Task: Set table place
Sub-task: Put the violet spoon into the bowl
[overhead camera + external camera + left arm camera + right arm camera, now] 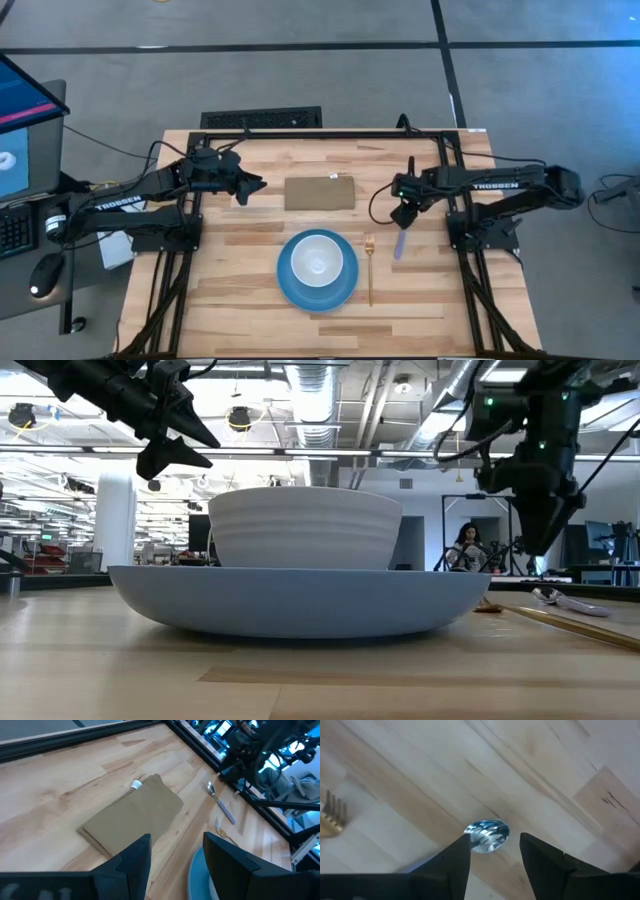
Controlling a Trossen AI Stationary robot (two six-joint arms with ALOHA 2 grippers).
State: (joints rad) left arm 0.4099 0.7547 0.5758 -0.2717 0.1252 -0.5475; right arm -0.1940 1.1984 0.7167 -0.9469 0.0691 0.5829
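**Readable lettering: the arm brand only**

In the high view, the word "TROSSEN" stands in white capitals on the left arm (pixel 110 208), along its long link at about nine o'clock from the table (pixel 240 290) centre. The same "TROSSEN" shows on the right arm (pixel 497 185), at about three o'clock. A small white tag on the brown rectangle (pixel 135 817) carries nothing legible. No other text, number or sign can be read.

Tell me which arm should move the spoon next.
Right. The right gripper hangs open just over the spoon, whose bowl shows between its fingers. The left gripper hangs near the brown napkin, farther away.
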